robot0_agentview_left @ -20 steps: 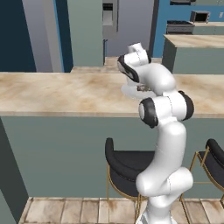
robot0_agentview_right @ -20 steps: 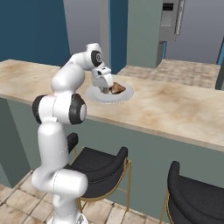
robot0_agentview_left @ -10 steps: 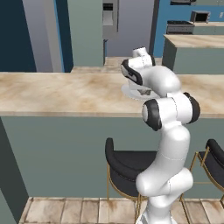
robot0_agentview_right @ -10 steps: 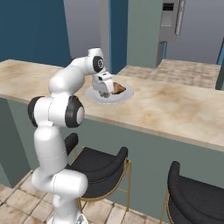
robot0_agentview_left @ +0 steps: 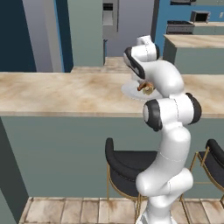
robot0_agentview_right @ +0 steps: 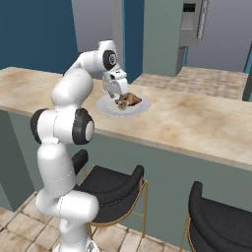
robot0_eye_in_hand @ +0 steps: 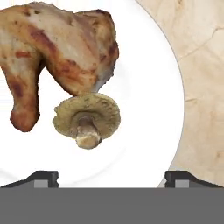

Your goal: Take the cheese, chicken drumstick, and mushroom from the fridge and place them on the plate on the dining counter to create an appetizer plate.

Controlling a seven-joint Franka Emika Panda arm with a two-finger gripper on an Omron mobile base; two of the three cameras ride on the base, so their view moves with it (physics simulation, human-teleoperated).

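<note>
A long beige marble-look dining counter (robot0_agentview_right: 197,118) with a grey-green front runs across the simulated kitchen, black gold-legged stools (robot0_agentview_right: 113,184) tucked beneath it. On its top sits a flat round white plate (robot0_eye_in_hand: 144,131). The plate holds an orange-brown glossy chicken drumstick (robot0_eye_in_hand: 57,52) and a small tan round-capped mushroom (robot0_eye_in_hand: 87,118) touching its lower edge. The gripper (robot0_eye_in_hand: 111,177) hangs just above the plate, its fingers (robot0_eye_in_hand: 41,178) spread wide and holding nothing, the mushroom lying between and just beyond them.
</note>
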